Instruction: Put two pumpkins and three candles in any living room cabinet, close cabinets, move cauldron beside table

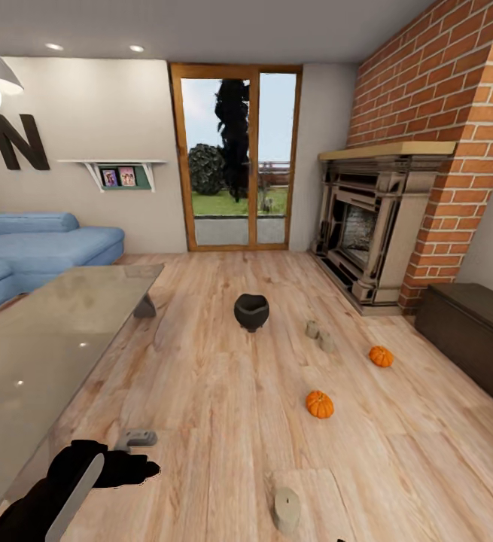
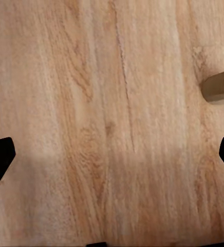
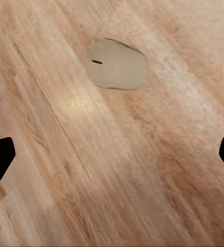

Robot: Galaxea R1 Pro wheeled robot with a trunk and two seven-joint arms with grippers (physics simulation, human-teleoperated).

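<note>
Both pincers, the left pincer [image 2: 112, 154] and the right pincer [image 3: 112, 154], are spread wide and hold nothing over the floor, so the right one should drop straight down onto the near candle [image 3: 117, 64] standing just ahead, then pinch gently.

Two orange pumpkins [image 1: 320, 404] [image 1: 381, 356], a matte black cauldron [image 1: 251, 311] and blue sofa [image 1: 35, 252] are seen on pale wood-grain floor [image 1: 223, 391].

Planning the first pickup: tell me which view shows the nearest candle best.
The right wrist view: the candle stands upright on the floor, whole, wick end visible. The head view shows it small at the bottom edge. The left wrist view catches what is probably its end at the frame's border.
</note>
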